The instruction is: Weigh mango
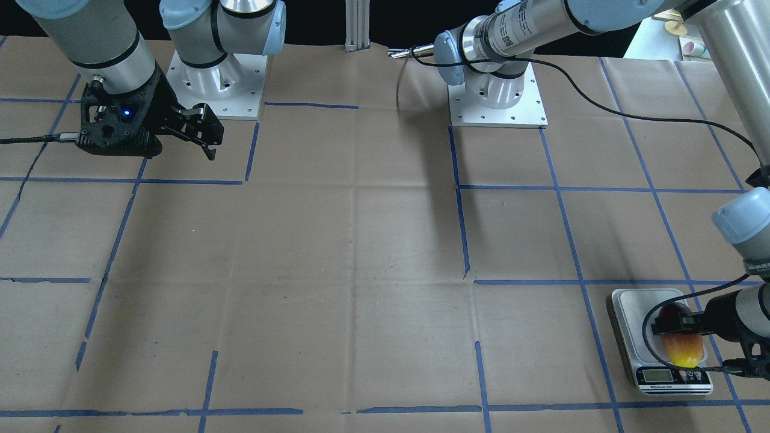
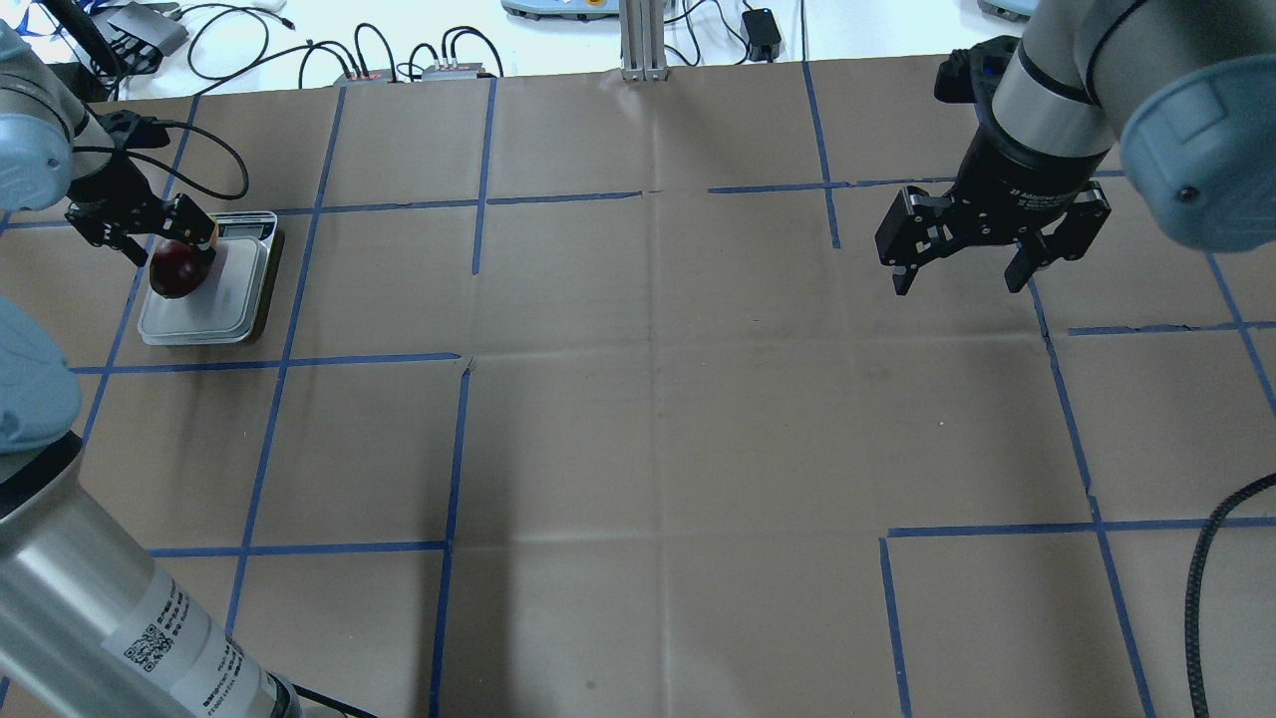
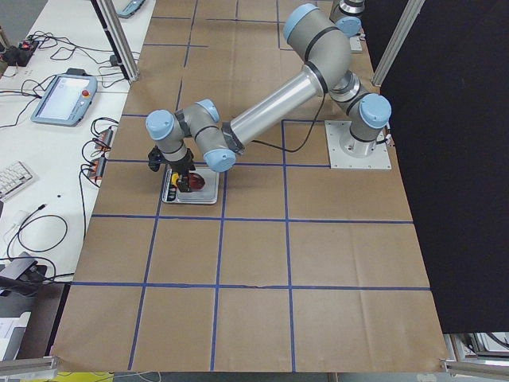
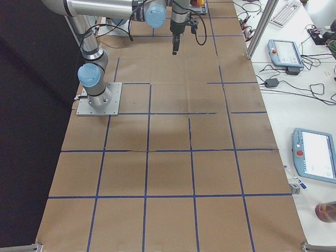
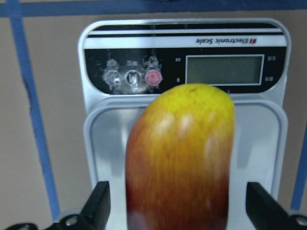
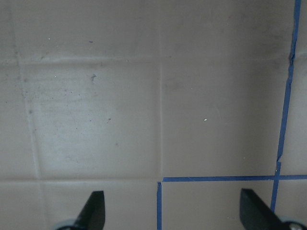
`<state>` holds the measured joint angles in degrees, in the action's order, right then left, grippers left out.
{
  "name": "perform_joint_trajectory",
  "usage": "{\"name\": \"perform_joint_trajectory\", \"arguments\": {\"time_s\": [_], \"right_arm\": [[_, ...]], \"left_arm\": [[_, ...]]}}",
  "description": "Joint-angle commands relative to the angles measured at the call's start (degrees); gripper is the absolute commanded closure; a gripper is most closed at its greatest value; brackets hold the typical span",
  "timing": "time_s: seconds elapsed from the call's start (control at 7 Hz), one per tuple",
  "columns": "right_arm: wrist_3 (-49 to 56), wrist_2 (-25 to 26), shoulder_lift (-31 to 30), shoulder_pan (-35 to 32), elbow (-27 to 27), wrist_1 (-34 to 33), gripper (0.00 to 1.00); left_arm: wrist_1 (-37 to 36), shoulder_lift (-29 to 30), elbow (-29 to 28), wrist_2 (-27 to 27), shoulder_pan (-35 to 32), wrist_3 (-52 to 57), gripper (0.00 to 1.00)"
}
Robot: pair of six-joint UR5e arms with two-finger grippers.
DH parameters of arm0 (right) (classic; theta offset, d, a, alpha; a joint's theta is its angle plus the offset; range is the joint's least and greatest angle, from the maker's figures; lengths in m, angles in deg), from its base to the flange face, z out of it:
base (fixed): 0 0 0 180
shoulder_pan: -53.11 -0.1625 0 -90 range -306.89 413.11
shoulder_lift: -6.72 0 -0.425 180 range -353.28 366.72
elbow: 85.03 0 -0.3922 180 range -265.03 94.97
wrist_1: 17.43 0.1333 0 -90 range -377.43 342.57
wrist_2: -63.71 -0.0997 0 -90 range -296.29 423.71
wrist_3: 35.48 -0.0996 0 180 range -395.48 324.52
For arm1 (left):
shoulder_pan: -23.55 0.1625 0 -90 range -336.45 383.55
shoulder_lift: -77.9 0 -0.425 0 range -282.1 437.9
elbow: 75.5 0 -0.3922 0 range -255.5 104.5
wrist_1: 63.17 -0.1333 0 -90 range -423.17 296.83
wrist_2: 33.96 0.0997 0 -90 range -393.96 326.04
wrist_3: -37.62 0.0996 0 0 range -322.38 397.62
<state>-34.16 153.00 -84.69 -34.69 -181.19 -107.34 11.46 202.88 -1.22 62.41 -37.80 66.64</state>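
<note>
The mango (image 5: 180, 163), dark red fading to yellow, lies on the platform of a silver electronic scale (image 5: 268, 139). Its yellow end points at the scale's display. It also shows in the front view (image 1: 683, 349) and the overhead view (image 2: 174, 271), where the scale (image 2: 214, 319) is at the table's far left. My left gripper (image 5: 177, 201) is open, with one finger on each side of the mango and a gap at both. My right gripper (image 2: 957, 284) is open and empty above bare table at the far right; the wrist view (image 6: 175, 213) shows only paper under it.
The table is covered in brown paper with a blue tape grid (image 2: 459, 449). The scale's buttons (image 5: 132, 77) and display (image 5: 224, 70) face away from the robot; I read no digits. Cables and boxes (image 2: 399, 60) lie beyond the far edge.
</note>
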Motion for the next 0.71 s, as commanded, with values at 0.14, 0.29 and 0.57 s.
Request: {"name": "perform_joint_trajectory", "arguments": {"time_s": [0.14,0.29,0.57], "right_arm": [[0.0,0.0,0.0,0.0,0.0,0.0,0.0],[0.0,0.0,0.0,0.0,0.0,0.0,0.0],[0.0,0.0,0.0,0.0,0.0,0.0,0.0]], "left_arm": [[7.2,-13.2,4.4,-1.5,-5.7,-6.6,0.0],[7.2,-17.3,6.8,-1.7,-10.1,-12.6,0.0],[7.3,-23.6,11.3,-2.6,-21.7,-20.4,0.0]]}}
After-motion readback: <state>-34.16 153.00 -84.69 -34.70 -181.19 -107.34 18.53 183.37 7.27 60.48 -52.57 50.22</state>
